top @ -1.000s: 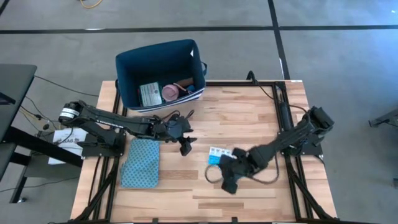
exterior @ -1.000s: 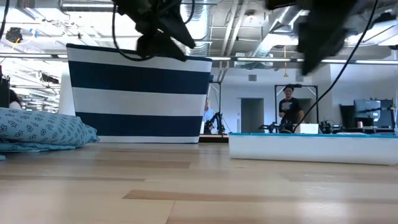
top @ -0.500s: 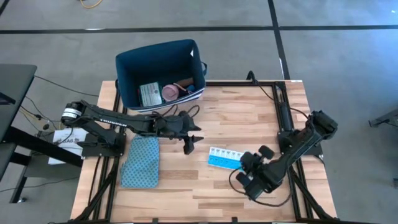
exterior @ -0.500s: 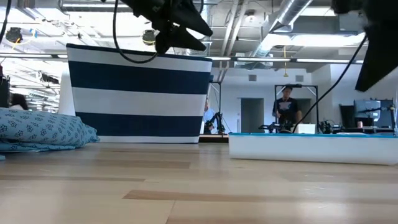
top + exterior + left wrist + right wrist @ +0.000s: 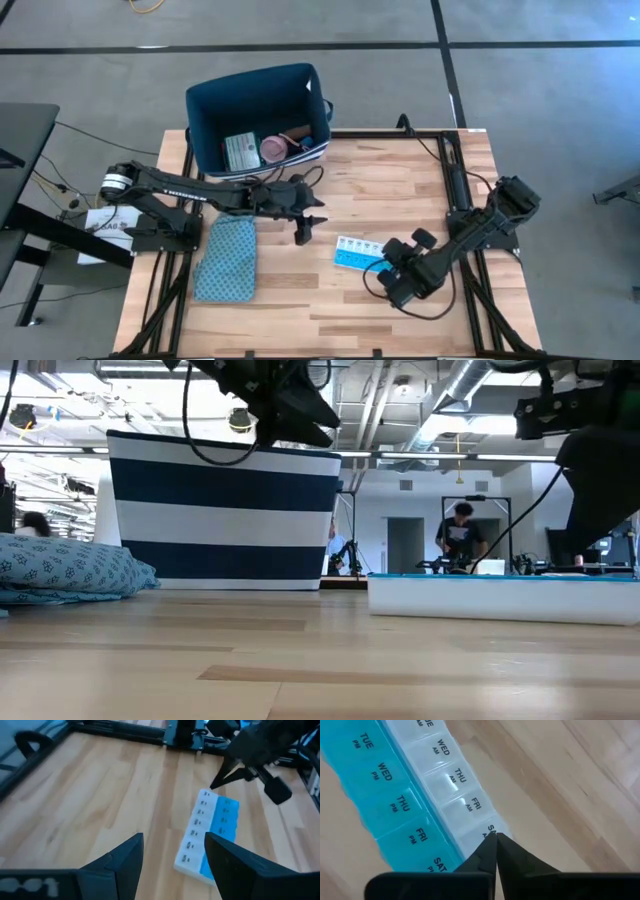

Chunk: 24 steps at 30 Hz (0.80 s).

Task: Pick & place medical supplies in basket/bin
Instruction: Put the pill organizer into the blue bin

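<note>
right fingers (image 5: pixel 496 851) closed | tips at pill organiser (image 5: pixel 415 795) end

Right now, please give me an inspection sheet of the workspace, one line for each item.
Surface: wooden table, pill organiser lying flat on it.
Job's things: navy bin holds green-white box, pink disc.
Clutter: blue patterned pouch beside the left arm.
Grippers: left gripper open, empty, above the table; right gripper shut, empty, tip at the organiser's end.
Cables: black cables along both arms.
Surroundings: person standing far behind.
</note>
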Each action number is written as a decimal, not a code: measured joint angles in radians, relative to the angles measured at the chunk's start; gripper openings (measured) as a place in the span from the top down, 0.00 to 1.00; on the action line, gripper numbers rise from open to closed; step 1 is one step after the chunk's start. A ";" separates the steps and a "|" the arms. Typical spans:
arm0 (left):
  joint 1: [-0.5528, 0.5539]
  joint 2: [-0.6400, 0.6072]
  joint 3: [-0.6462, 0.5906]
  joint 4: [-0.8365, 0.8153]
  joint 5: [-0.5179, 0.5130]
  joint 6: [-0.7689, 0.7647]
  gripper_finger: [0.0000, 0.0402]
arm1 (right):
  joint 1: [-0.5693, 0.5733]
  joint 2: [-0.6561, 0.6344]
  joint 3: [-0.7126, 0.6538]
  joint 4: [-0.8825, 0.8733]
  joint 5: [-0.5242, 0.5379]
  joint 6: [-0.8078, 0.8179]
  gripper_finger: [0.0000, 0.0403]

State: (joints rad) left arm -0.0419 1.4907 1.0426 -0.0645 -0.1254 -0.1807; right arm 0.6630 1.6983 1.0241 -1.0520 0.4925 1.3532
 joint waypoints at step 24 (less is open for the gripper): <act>-0.008 0.180 0.000 0.198 0.444 0.054 0.50 | -0.006 -0.052 -0.074 0.126 -0.022 -0.105 1.00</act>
State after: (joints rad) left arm -0.0495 1.6707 1.0424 0.1332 0.3183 -0.1265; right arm 0.6575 1.6462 0.9505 -0.9262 0.4705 1.2481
